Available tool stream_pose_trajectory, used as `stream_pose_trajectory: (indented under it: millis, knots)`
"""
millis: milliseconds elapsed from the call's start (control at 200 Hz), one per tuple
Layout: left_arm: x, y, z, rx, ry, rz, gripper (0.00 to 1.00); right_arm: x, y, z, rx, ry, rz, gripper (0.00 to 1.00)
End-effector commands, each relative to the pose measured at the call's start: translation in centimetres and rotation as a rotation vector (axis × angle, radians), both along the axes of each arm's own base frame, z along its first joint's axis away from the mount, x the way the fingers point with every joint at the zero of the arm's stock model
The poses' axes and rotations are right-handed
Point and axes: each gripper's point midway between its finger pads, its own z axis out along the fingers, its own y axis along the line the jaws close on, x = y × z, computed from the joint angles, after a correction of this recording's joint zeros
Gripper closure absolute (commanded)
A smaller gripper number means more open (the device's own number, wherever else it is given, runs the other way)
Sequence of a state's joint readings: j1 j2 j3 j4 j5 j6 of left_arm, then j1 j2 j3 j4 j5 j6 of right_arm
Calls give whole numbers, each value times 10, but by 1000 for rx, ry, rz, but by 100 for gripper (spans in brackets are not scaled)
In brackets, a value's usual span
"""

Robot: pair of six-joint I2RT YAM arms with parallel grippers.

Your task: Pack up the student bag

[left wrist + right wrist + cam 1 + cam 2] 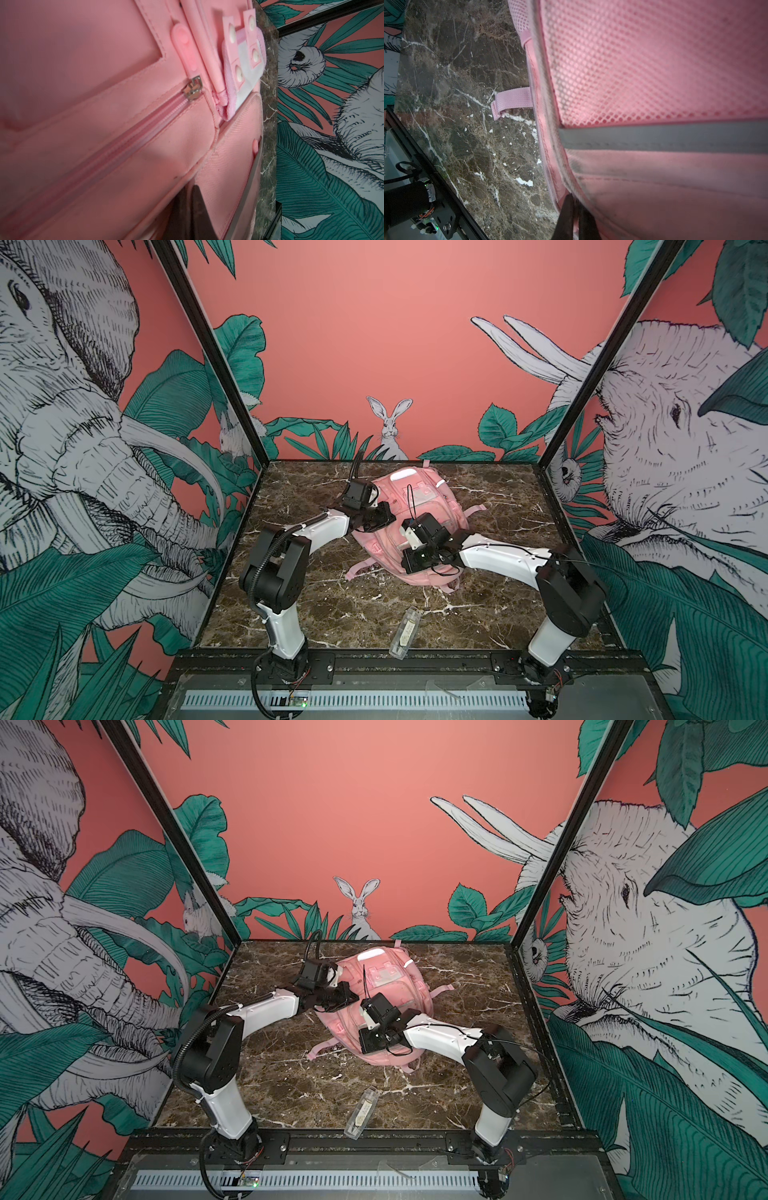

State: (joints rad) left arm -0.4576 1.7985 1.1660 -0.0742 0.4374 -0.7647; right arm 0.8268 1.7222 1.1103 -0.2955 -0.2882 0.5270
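The student bag [451, 510] [409, 990], a soft pink backpack, lies flat mid-table in both top views. My left gripper [380, 516] [338, 998] rests on its left side. In the left wrist view this gripper [190, 188] is shut, pinching a fabric seam of the bag [83, 124] beneath a closed zip with a silver slider [193, 88]. My right gripper [415, 560] [372, 1040] is at the bag's near edge. In the right wrist view it [574, 198] is shut on the piped edge of the bag [654, 62], below a grey reflective strip [654, 137].
A clear plastic case [405, 632] [360, 1112] lies by the table's front edge, between the arm bases. Loose pink straps [357, 570] [512, 99] trail from the bag onto the marble table [498, 572]. Patterned walls close in the left, right and back.
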Motion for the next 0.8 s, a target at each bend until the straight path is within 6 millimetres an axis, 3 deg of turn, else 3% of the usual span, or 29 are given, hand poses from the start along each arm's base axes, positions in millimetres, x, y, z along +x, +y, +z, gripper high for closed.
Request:
stream_pose_trajectory:
  millis: [0,335,795]
  knots:
    - [12,4,22,-30,-70,90,100,-6,43,27,138,-30,82,100]
    - [5,6,24,-55,-72,136,100,0,56,29,148,-40,88,100]
    - [-15,5,25,-76,-60,172,100,9,32,29,127,-68,28,100]
